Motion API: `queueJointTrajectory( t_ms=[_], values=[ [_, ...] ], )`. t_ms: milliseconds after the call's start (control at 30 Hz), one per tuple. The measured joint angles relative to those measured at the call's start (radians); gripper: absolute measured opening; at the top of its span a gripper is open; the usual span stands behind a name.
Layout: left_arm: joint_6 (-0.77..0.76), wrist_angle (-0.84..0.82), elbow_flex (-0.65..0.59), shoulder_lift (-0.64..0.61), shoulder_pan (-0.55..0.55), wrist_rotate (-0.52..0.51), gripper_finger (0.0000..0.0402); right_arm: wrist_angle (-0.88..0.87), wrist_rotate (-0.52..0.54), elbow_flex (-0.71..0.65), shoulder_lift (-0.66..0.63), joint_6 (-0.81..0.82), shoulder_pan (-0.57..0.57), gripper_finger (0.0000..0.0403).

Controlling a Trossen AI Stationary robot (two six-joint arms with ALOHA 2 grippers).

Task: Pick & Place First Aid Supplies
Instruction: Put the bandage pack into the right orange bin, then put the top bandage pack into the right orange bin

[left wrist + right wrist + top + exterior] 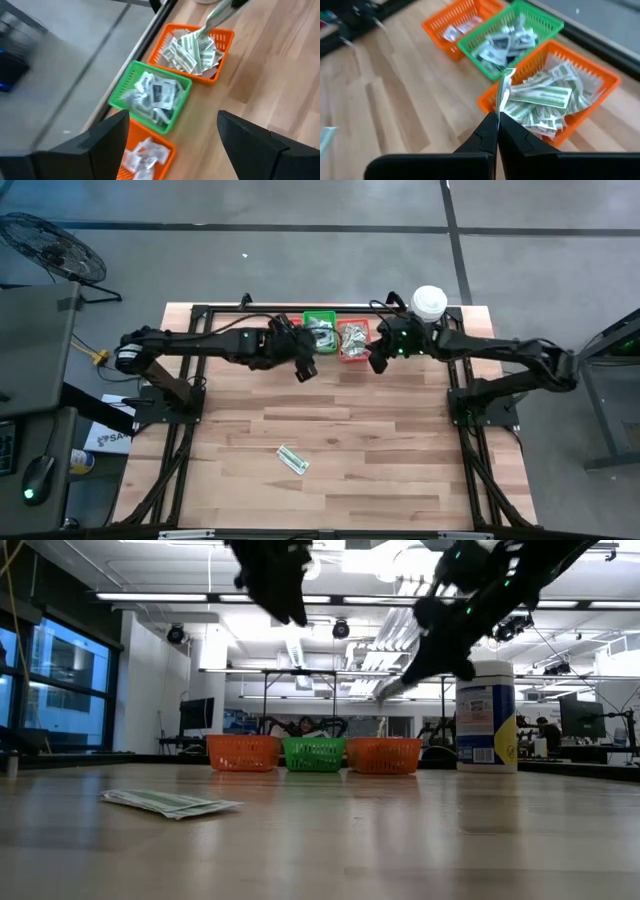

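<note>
Step in hand: sorting packets into baskets at the table's 12 o'clock edge.

Right gripper [497,131] is pinched shut on a green-and-white strip [504,92], held above the near rim of the orange basket [607,82] that holds like strips. Left gripper [172,137] stands wide open and empty high above the table in front of the green basket [122,90], which holds white packets [155,95]. A third basket [437,22] sits at the row's other end.

One strip packet [292,460] lies loose on the table [400,450] toward 6 o'clock, well apart from the baskets.

Judgement: right arm needs to advance over the basket, then release. The loose strip remains for pickup.
</note>
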Motion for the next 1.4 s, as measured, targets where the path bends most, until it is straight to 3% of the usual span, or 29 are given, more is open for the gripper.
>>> queueJointTrajectory(
  t_ms=[267, 467, 767, 1067, 1400],
  values=[
    [-0.004, 0.396, -0.350, -0.134, 0.133, 0.227, 0.0296, 0.183, -0.080, -0.001, 0.179, 0.035, -0.095, 0.0000],
    [-0.005, 0.576, -0.483, -0.220, 0.211, 0.366, 0.0296, 0.212, -0.107, 0.028, 0.316, 0.062, -0.133, 0.0000],
    [0.065, 0.571, -0.503, -0.301, 0.332, 0.501, 0.0296, 0.174, -0.101, 0.098, 0.468, 0.127, -0.146, 0.0000],
    [0.141, 0.550, -0.503, -0.356, 0.440, 0.650, 0.0296, 0.180, -0.093, 0.103, 0.446, 0.167, -0.146, 0.0006],
    [0.199, 0.508, -0.503, -0.358, 0.473, 0.760, 0.0296, 0.165, -0.067, 0.103, 0.371, 0.194, -0.147, 0.0102]
  ],
)
